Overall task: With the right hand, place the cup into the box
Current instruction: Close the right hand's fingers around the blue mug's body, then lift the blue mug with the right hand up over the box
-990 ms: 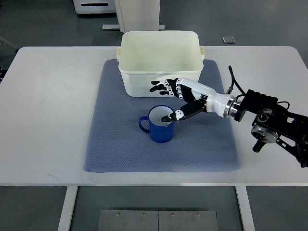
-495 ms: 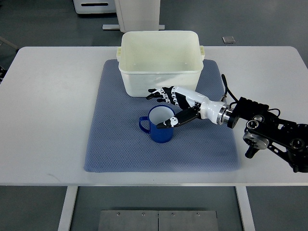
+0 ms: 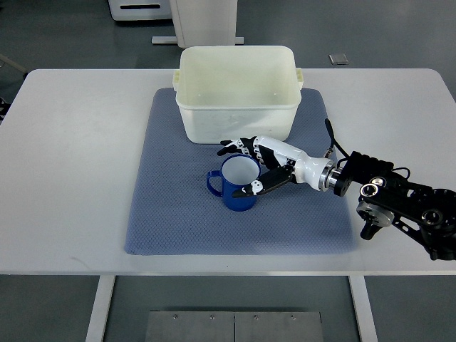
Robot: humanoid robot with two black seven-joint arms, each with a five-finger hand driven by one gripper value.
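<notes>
The blue cup (image 3: 238, 183) is seen upright on the grey mat (image 3: 171, 206), just in front of the white box (image 3: 238, 91), handle turned left. The right hand (image 3: 263, 162) is spread around the cup's right rim, fingers along the far side and thumb on the near side, not yet clamped. Open mat is left on the cup's left and near sides.

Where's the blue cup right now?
The blue cup stands upright on the blue mat, just in front of the white box, with the right hand around its right side.
</notes>
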